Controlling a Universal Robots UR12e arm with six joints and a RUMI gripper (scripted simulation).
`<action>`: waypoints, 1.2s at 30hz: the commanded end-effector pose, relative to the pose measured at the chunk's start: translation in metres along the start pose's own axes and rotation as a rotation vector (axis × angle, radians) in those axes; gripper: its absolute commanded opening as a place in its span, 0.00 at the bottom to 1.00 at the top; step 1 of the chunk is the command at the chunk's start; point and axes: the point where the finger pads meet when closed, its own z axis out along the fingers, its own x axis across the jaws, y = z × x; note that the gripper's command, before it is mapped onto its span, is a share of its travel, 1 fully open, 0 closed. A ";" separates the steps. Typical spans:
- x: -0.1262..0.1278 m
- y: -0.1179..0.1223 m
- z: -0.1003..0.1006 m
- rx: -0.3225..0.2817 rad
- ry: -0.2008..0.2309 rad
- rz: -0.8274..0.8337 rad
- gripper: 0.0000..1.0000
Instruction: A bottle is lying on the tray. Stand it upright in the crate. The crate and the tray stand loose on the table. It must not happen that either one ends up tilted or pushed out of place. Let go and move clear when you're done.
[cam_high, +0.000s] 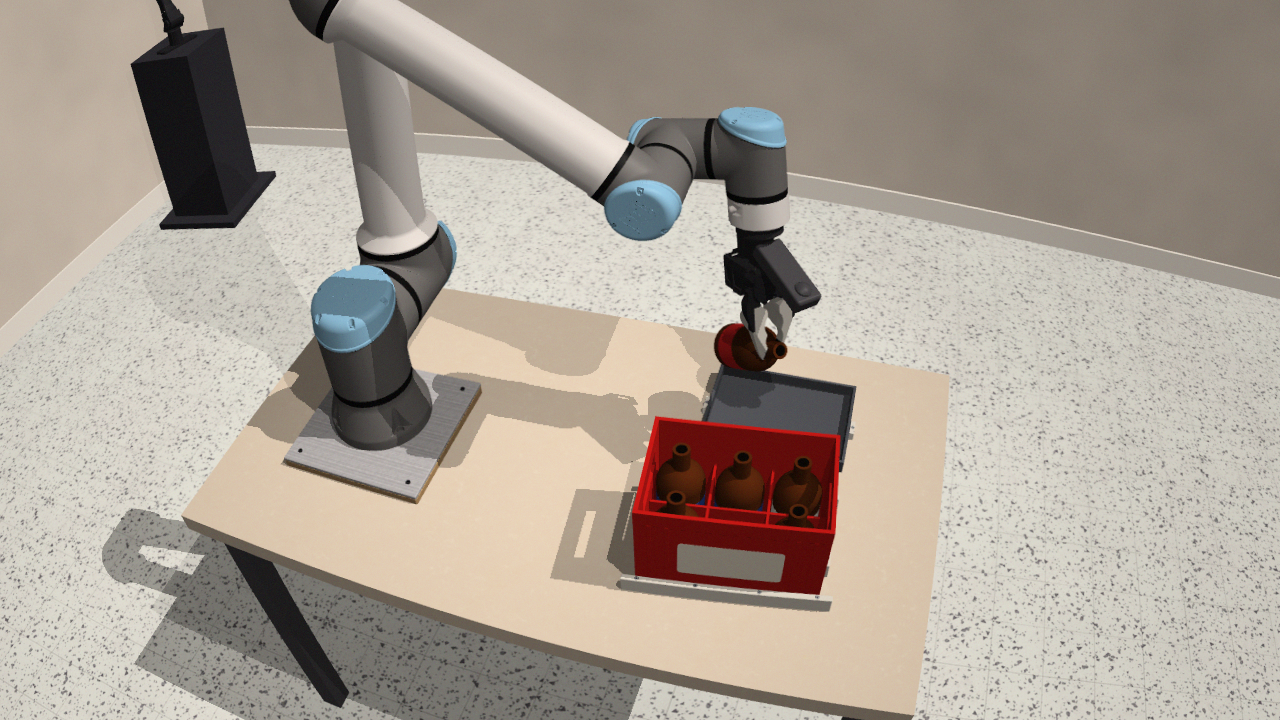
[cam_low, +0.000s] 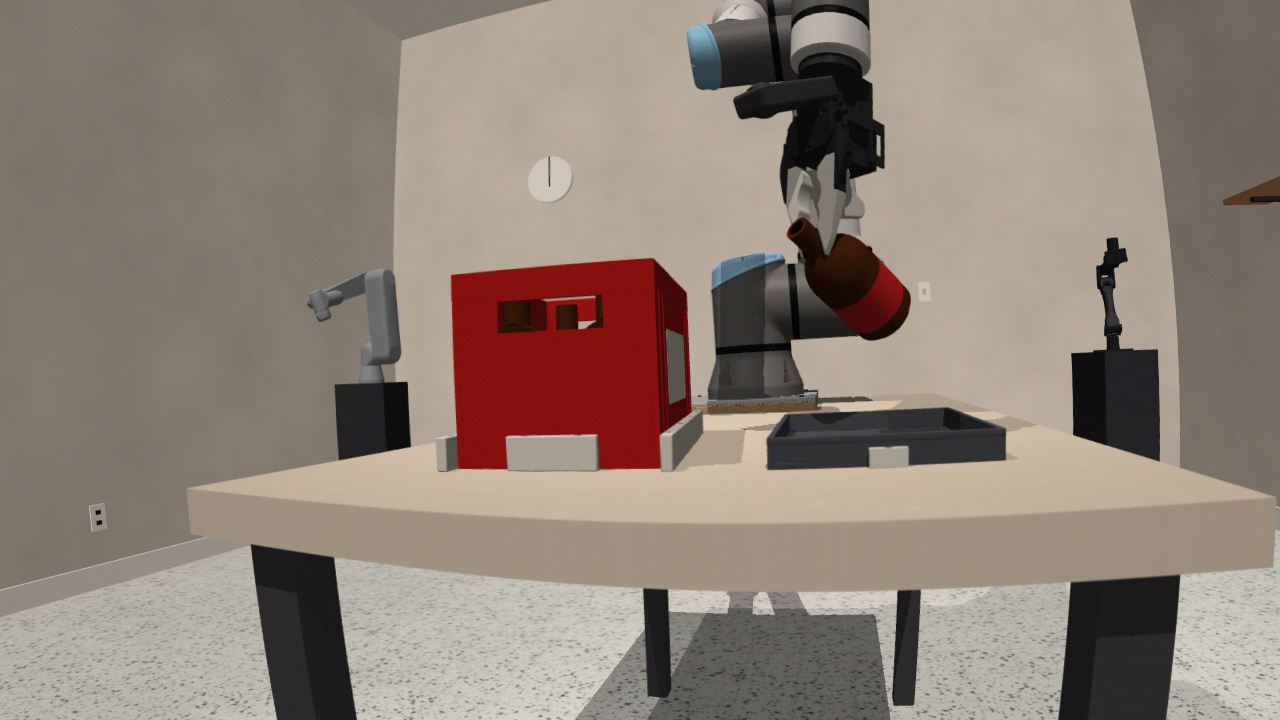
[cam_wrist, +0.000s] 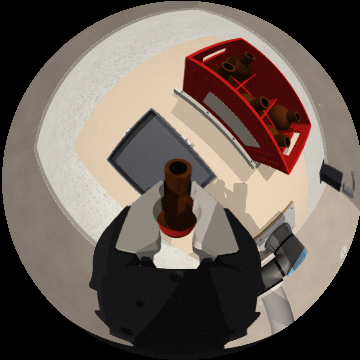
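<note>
While the claw (cam_high: 766, 344) (cam_low: 818, 241) (cam_wrist: 177, 180) had the tilted glassy brown bottle (cam_high: 750, 348) (cam_low: 857, 284) (cam_wrist: 178, 192) pinched | boxy red crate (cam_high: 733, 559) (cam_low: 546, 385) (cam_wrist: 200, 80) held bottles | gap separated crate and rimmed tray (cam_low: 886, 447) (cam_wrist: 150, 150)

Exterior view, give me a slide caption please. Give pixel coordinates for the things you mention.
Jaws gripping a tilted brown bottle (cam_low: 845, 271) above the table, beside a red crate (cam_low: 546, 385).

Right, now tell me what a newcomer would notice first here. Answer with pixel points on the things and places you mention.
Probably the bright red crate (cam_high: 733, 557) (cam_low: 546, 385) (cam_wrist: 200, 80) on the table, with brown bottles standing inside. Next, the gripper (cam_high: 768, 344) (cam_low: 819, 241) (cam_wrist: 177, 180) clamping a tilted, red-labelled brown bottle (cam_high: 735, 347) (cam_low: 845, 273) (cam_wrist: 177, 185) in the air, above the dark tray's (cam_high: 778, 407) (cam_low: 886, 447) (cam_wrist: 150, 150) level.
</note>
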 end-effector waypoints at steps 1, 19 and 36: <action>0.000 -0.001 -0.001 0.001 -0.001 0.000 0.00; -0.001 -0.001 -0.001 0.011 -0.001 0.000 0.00; -0.001 -0.001 0.000 0.099 0.001 -0.002 0.00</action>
